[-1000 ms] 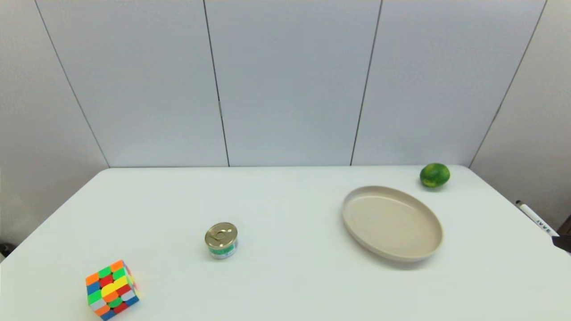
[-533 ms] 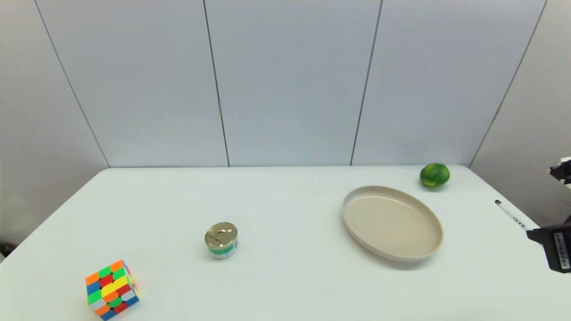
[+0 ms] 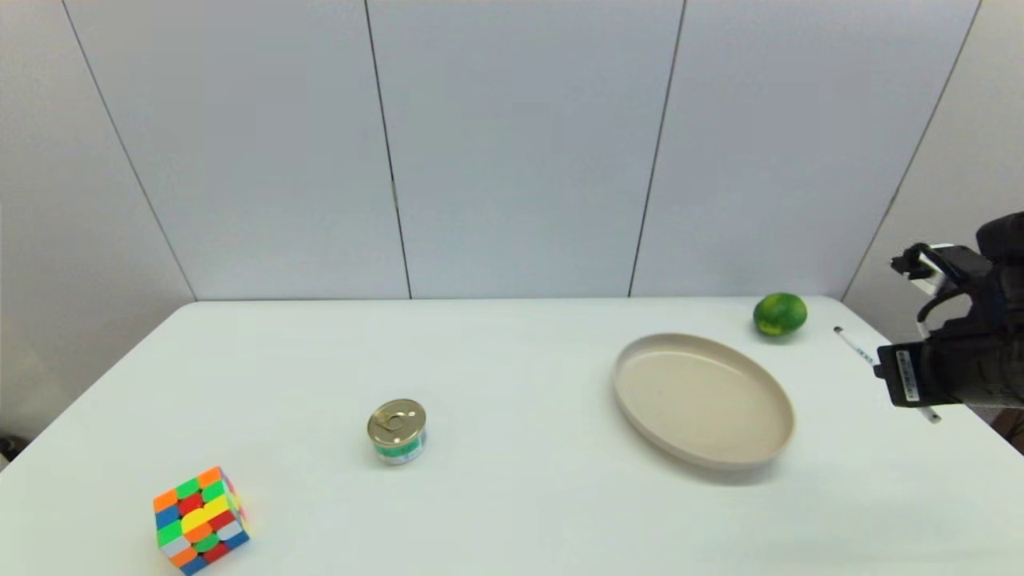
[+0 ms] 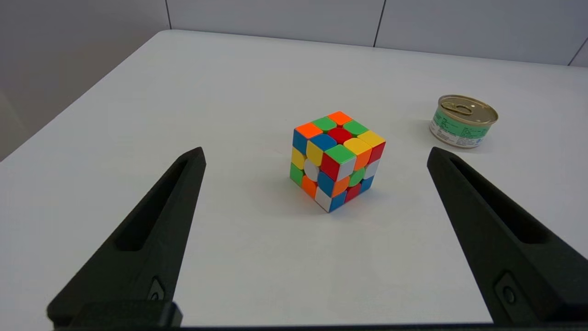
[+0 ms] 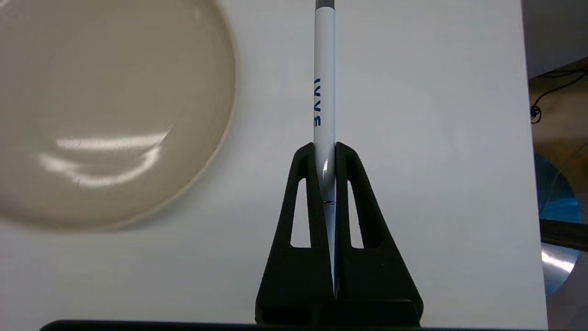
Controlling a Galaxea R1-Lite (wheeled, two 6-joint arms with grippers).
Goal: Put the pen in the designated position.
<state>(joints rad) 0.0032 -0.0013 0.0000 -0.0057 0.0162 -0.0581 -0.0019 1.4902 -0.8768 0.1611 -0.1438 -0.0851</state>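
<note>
My right gripper [image 3: 898,374] hangs above the table's right edge, shut on the pen [image 3: 854,346]. The pen is thin and white with a dark tip and blue print. Its free end points toward the back of the table, near the green fruit. In the right wrist view the pen [image 5: 324,82] runs straight out from between the closed fingers [image 5: 307,161], just beside the beige plate [image 5: 92,69]. No mark shows the designated position on the white tabletop [image 3: 520,360]. My left gripper [image 4: 316,154] is open over the near left of the table, apart from the cube.
A beige oval plate [image 3: 704,396] lies right of centre, with a green fruit [image 3: 779,314] behind it. A small tin can [image 3: 397,430] stands mid-table. A colourful puzzle cube [image 3: 200,520] sits at the front left. The table edge runs close under the right gripper.
My right gripper has come into view from the right edge, rising and moving left with the pen in it. The pen's tip is now farther back, near the fruit.
</note>
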